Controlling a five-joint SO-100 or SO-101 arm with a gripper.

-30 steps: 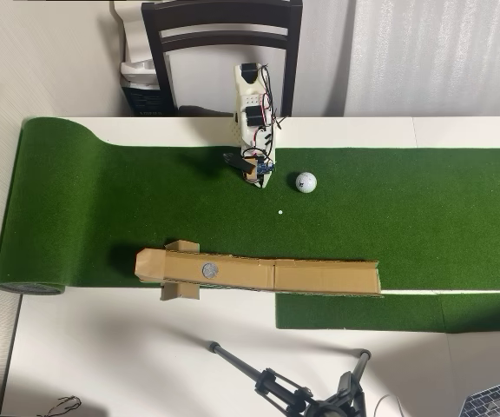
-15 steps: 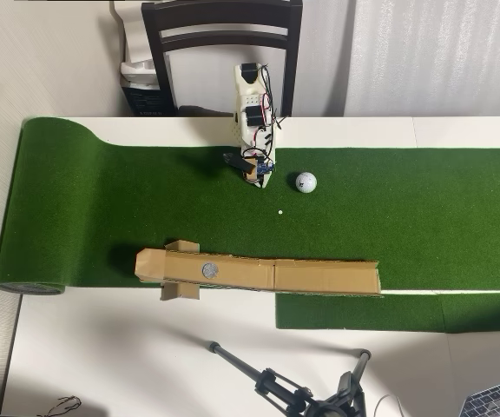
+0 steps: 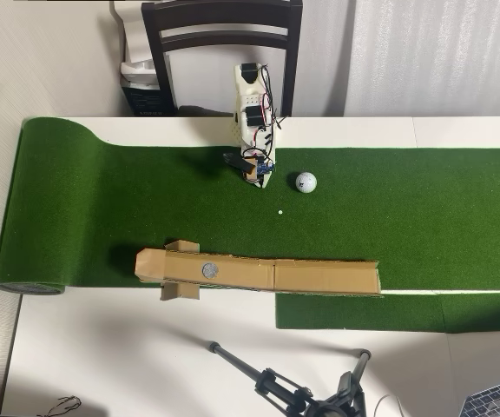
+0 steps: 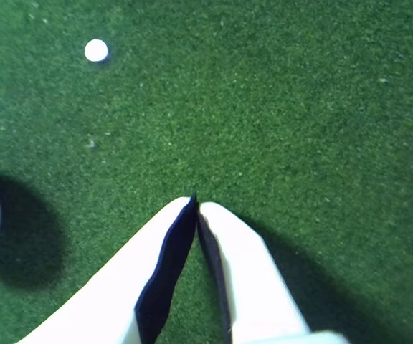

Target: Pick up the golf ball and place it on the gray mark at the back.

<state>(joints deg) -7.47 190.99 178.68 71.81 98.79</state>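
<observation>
Just to the right of the gripper point(image 3: 261, 181) in the overhead view, the golf ball point(image 3: 305, 182) sits untouched on the green turf point(image 3: 102, 208). The gripper's fingertips are pressed together, holding nothing point(image 4: 195, 203). The gray mark point(image 3: 208, 270) lies well apart below it, set in the cardboard strip point(image 3: 319, 278)
</observation>
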